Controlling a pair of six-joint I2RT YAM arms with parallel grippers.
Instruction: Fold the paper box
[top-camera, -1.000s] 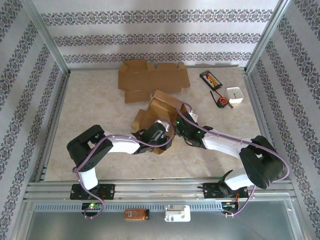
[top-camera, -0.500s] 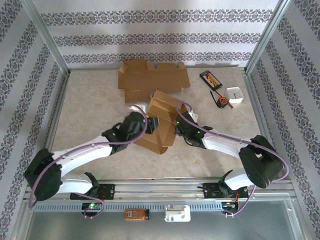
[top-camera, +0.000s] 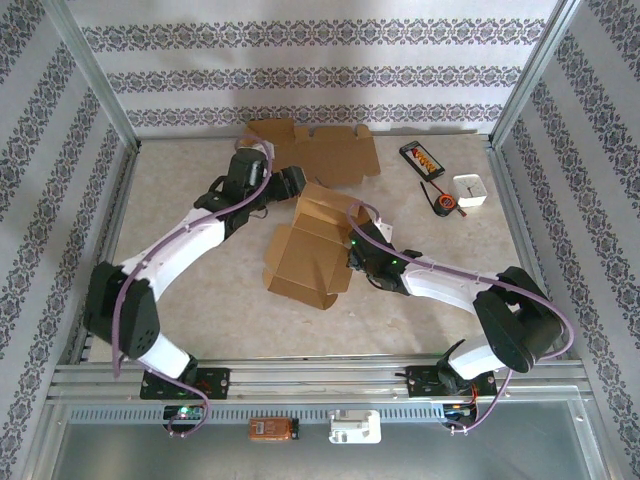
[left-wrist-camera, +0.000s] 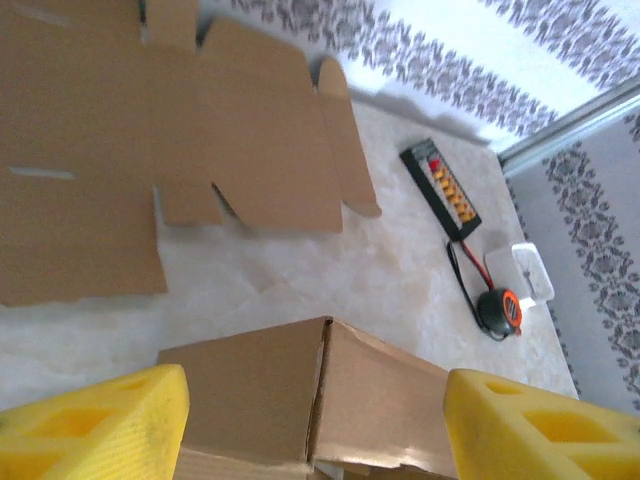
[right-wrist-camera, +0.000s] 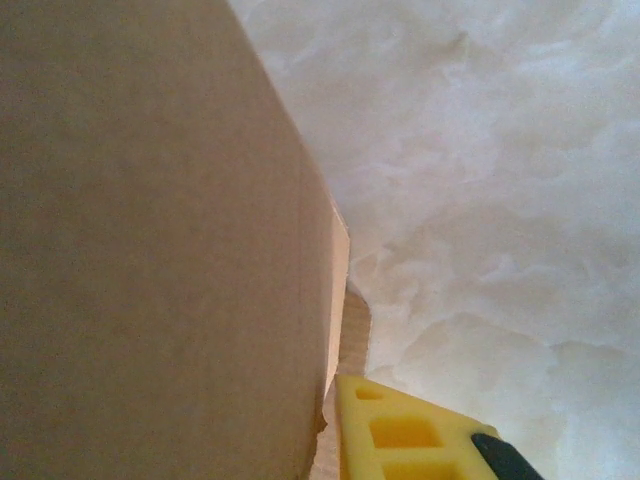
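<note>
Top view: your paper box (top-camera: 312, 248) sat mid-table, long axis running near-left to far-right, flat open panel at the near end. Your left gripper (top-camera: 287, 184) hung just behind it, your right gripper (top-camera: 353, 256) at its right edge. Left wrist: yellow fingers (left-wrist-camera: 95, 425) spread wide above the box, flat cardboard (left-wrist-camera: 150, 130) beyond. Right wrist: one finger (right-wrist-camera: 410, 435) against the box wall; can't tell if it was clamped.

Brown cardboard on cream marbling, patterned walls around.
The box (top-camera: 300, 255) and the flat sheet (top-camera: 335, 155) are plain brown; table (top-camera: 160, 190) mottled cream; walls (top-camera: 320, 70) white with grey floral stripes; fingers (left-wrist-camera: 110, 420) yellow; tape measure (top-camera: 444, 206) black and orange.
</note>
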